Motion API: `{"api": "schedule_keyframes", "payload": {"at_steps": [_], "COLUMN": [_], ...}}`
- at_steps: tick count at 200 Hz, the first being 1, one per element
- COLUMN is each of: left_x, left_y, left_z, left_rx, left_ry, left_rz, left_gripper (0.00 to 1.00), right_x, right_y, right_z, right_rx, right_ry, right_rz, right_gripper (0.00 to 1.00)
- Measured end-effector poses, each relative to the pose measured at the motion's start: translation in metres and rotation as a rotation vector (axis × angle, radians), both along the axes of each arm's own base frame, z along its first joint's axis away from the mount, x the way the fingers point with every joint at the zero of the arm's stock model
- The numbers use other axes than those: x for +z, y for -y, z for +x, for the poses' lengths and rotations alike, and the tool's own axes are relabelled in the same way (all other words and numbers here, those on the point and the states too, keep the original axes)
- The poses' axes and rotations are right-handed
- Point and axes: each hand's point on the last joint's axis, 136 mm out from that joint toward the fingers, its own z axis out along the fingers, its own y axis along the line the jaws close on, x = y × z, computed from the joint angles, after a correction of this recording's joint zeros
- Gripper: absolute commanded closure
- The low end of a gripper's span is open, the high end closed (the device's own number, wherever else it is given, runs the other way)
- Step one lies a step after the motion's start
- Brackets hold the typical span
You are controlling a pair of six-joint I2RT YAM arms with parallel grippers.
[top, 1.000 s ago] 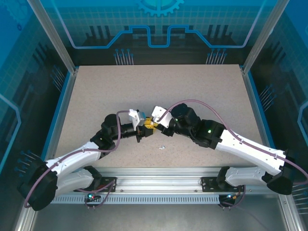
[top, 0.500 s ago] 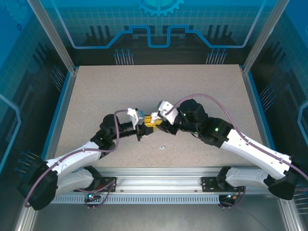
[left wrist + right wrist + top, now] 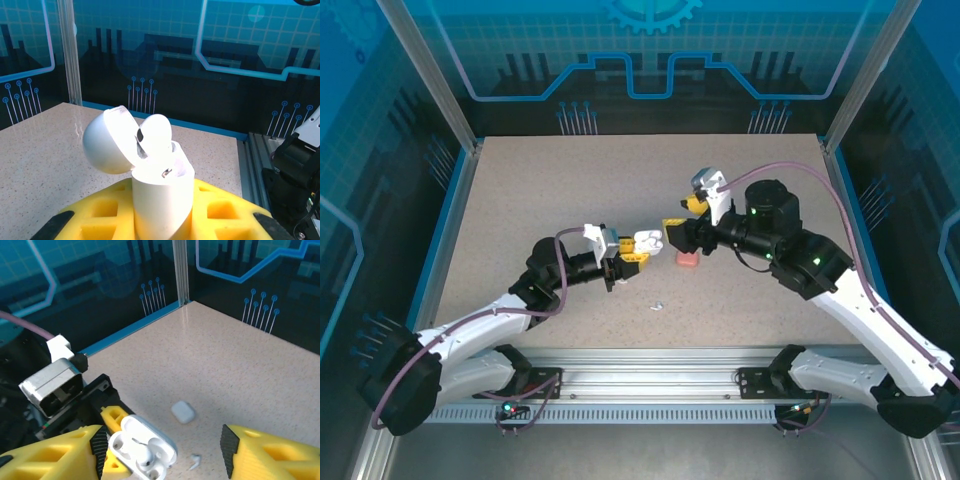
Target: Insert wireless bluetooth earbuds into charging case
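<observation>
Yellow fingers [image 3: 95, 212] of the left gripper [image 3: 636, 249] are clamped on the white plastic charging case [image 3: 162, 197] at frame centre. Its lid is hinged open and a white stemmed earbud [image 3: 154, 134] sits inside, not fully seated. The left arm [image 3: 480, 325] lies low, reaching right. The right gripper [image 3: 685, 218] faces it, just apart, jaws spread and empty, on the raised, bent right arm [image 3: 840, 290]. A loose white earbud [image 3: 658, 305] and a salmon-pink rounded object [image 3: 688, 258] lie on the speckled table [image 3: 570, 180].

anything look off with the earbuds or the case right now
Yes: the earbud in the open charging case, which the left gripper holds, stands well above the rim and looks not fully seated. A loose earbud lies on the table.
</observation>
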Motion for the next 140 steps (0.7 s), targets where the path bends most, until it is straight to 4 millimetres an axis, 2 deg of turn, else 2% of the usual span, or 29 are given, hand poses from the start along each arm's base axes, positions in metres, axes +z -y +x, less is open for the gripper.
{"api": "schedule_keyframes", "payload": {"at_steps": [35,78,111,140], "left_x": [0.004,0.011,0.012,0.012], "left_y": [0.000,0.000,0.000,0.000], "left_z": [0.000,-0.001,0.000,0.000], "left_rx": [0.000,0.000,0.000,0.000], "left_ry": [0.010,0.033,0.037,0.036], "left_rz": [-0.015,-0.031,-0.034,-0.036], "left_gripper": [0.99,0.99,0.99,0.99], "right_x": [-0.008,-0.028,-0.044,-0.050], "right_y": [0.000,-0.020,-0.033,-0.035], "right_z": [-0.012,-0.019,-0.023,-0.022], "right_rx": [0.008,0.057,0.080,0.077], "right_ry": [-0.194,-0.407,-0.479,-0.501], "right_rz": [0.072,0.089,0.063,0.046], "right_gripper": [0.32,0.32,0.32,0.33]}}
